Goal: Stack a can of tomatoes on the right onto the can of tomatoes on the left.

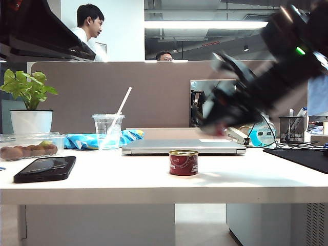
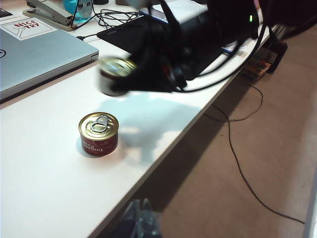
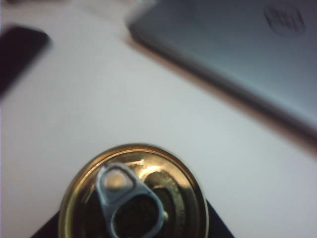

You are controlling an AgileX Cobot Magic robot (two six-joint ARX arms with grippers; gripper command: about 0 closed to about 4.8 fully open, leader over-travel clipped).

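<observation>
2 cans are in play: the right gripper (image 2: 116,79), blurred, is clamped on 1 can (image 3: 133,193) above the table (image 1: 102,179); the other can (image 1: 183,162) stands below. Off-centre release could topple it. Left gripper idle.

Table (image 1: 102,184): carries all items listed.
Small red tomato can (image 1: 183,162): front centre, before the closed grey laptop (image 1: 184,146).
Second tomato can (image 2: 113,74): in right claw (image 2: 124,79), above table, right of first can.
Black phone (image 1: 45,168): front left.
Clear plastic cup (image 1: 107,130): behind phone.
</observation>
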